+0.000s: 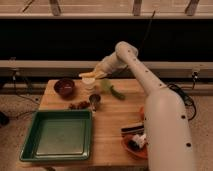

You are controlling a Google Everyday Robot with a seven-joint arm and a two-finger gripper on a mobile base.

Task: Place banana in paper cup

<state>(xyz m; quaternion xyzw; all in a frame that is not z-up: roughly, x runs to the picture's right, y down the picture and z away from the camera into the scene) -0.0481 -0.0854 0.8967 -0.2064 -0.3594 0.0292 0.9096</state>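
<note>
The pale yellow banana [87,75] is held level in my gripper [95,74], which is shut on it at the far side of the wooden table. It hangs just above the short white paper cup [89,85], which stands upright right of the dark red bowl. My arm reaches in from the right over the table.
A dark red bowl [64,87] stands at the far left. A small metal cup [95,102] and small brown items [78,105] lie in front of the paper cup. A green vegetable [114,91] lies to its right. A green tray [57,135] fills the near left; an orange bowl [134,146] sits near right.
</note>
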